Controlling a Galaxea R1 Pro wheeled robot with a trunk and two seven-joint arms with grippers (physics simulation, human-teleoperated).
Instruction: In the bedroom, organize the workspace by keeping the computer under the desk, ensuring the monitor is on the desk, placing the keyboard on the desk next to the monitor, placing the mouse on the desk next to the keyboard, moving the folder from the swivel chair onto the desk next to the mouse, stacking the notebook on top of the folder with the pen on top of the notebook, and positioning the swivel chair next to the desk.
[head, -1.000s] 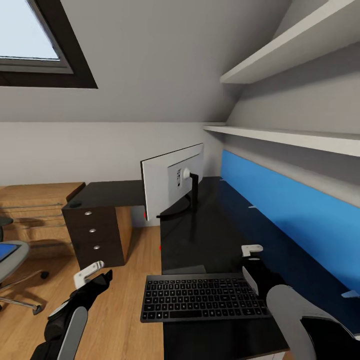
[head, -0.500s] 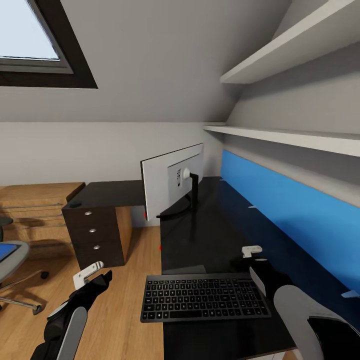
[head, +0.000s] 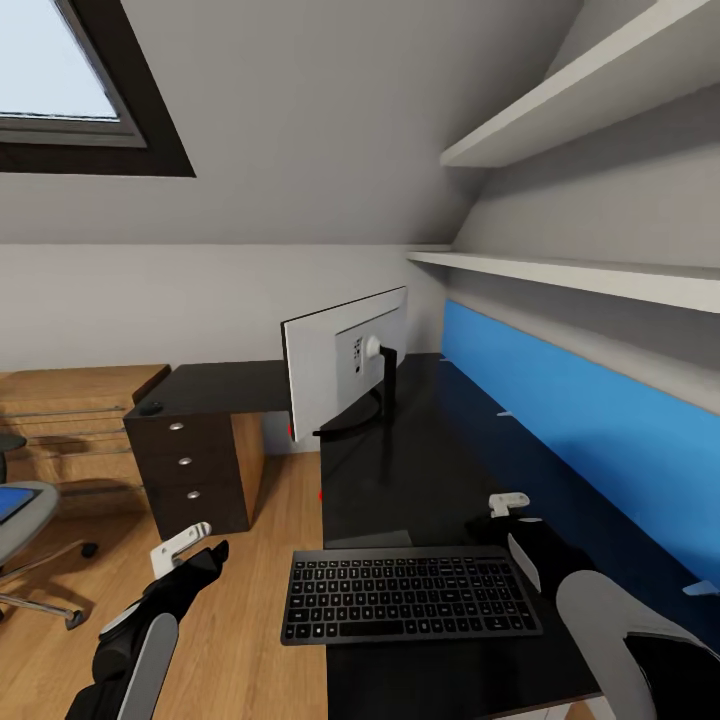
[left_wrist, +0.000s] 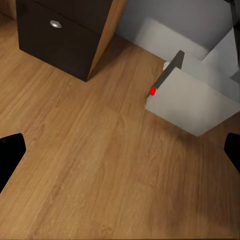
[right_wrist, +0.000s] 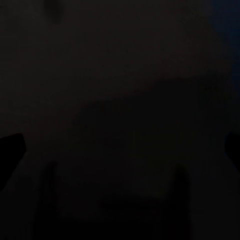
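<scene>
Keyboard step done, mouse next.
I see keyboard (head: 410, 597) at bench (head: 420, 470) near edge, monitor (head: 343, 363) behind it; right pincer (head: 510, 520) hovers beside it, grip unreadable; left pincer (left_wrist: 120, 150) open, empty, over floor near computer (left_wrist: 192, 102).

Skylight (head: 60, 70), shelves (head: 600, 275), wooden floor (head: 270, 560)

- The desk (head: 430, 470) has a glossy black top.
- The monitor (head: 345, 365) stands on it, back turned this way.
- The keyboard (head: 408, 594) lies flat at its near edge.
- The computer (left_wrist: 192, 102) sits on the wood floor (left_wrist: 95, 165).
</scene>
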